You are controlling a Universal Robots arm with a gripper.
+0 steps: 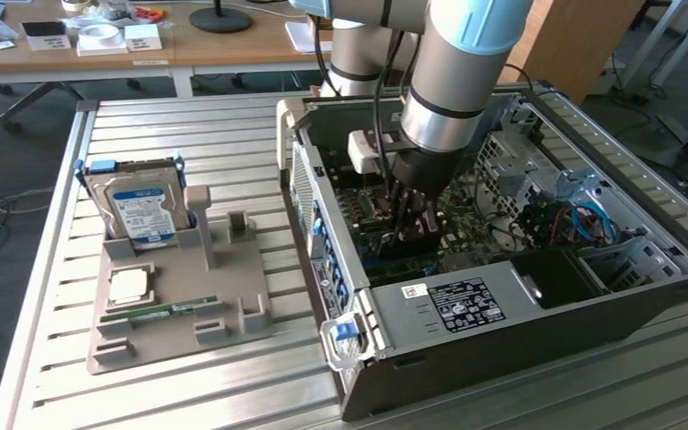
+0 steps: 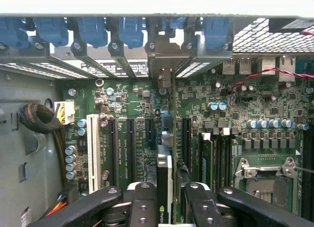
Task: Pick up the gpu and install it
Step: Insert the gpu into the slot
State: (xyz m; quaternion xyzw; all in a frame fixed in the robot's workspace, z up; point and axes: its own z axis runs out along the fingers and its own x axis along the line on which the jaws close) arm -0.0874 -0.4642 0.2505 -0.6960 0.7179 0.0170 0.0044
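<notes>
Clamped between our gripper (image 2: 164,207) fingers, the gpu (image 2: 165,187) stands edge-on over the motherboard (image 2: 132,114) slots at six o'clock inside the case (image 1: 487,313), picked up, seating unconfirmed.

1. One computer case (image 1: 500,296), lying open on one slatted table (image 1: 201,125)
2. One robot arm (image 1: 451,72), reaching down into the case
3. One gripper (image 2: 169,210) and one gpu (image 2: 164,183), both inside the case
4. One grey holder (image 1: 176,313), beside the case at the exterior view's left
5. One hard drive (image 1: 141,210), one processor chip (image 1: 129,287) and one green memory stick (image 1: 159,312), all on that holder, outside the case
6. One white slot (image 2: 93,146) and one processor socket (image 2: 267,180) on the board inside the case
</notes>
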